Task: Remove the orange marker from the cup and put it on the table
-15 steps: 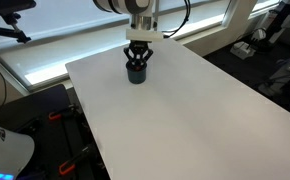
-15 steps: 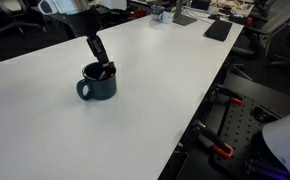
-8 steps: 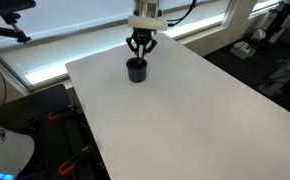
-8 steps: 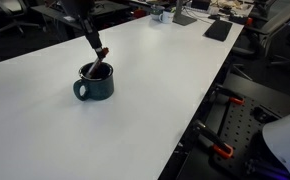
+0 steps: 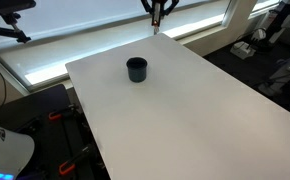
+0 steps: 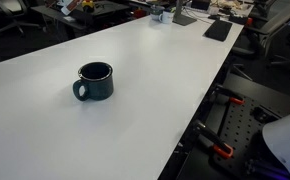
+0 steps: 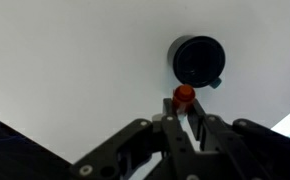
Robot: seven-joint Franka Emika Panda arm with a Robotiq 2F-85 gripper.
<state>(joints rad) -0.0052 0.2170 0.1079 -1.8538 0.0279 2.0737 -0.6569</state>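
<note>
The dark cup [image 5: 137,69] stands empty on the white table [image 5: 190,115], near its far end; it also shows in an exterior view [image 6: 95,81] with its handle to the left. My gripper [image 5: 157,10] is high above the table, beyond the cup, at the top edge of the picture. In the wrist view my gripper [image 7: 184,107] is shut on the orange marker [image 7: 184,95], whose orange end shows between the fingers. The cup [image 7: 197,60] lies far below, just past the marker's end.
Windows and a dark floor lie beyond the table's far edge [image 5: 105,50]. Black robot-stand frames stand beside the table [image 6: 235,125] and at the lower left [image 5: 55,130]. Desks with clutter [image 6: 200,15] stand at the far end.
My gripper has risen up and away from the cup with the marker in it. The marker has left the cup. The gripper has gone out of one exterior view.
</note>
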